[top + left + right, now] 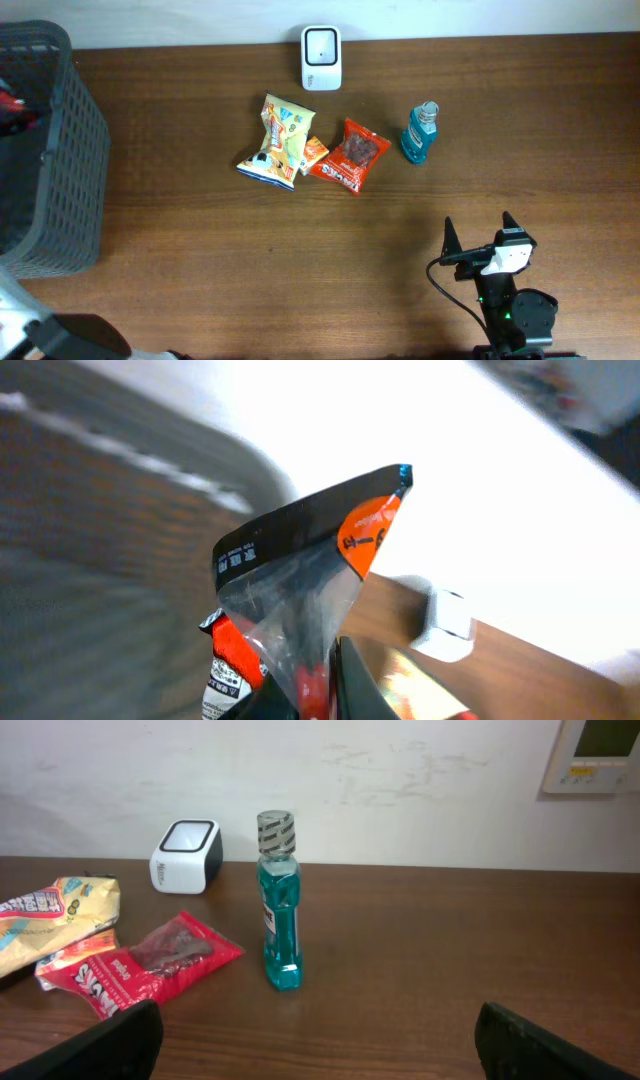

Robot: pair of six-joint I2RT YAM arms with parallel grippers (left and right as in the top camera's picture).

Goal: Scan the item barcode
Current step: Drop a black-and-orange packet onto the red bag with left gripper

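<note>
A: Brown wood table [300, 260] first, then the grey basket [50, 150] at its left end. Next?

B: Then the right gripper [478, 224], down at the near right side, fingers wide apart, holding nothing.

A: And the packet [300, 570]?

B: Up in the air near the basket, pinched tight at its bottom end by the left gripper [318, 695]. Black and orange on top, see-through in the middle, red below.

A: How to scan it well?

B: Carry it slowly to the white scanner [321, 57] at the far edge. Go over the other snack bags [285, 140], not through them. Turn the white label [218, 685] to face the scanner window. Hold it flat and steady there. Real stripes on that label? Too blurry to tell.
</note>
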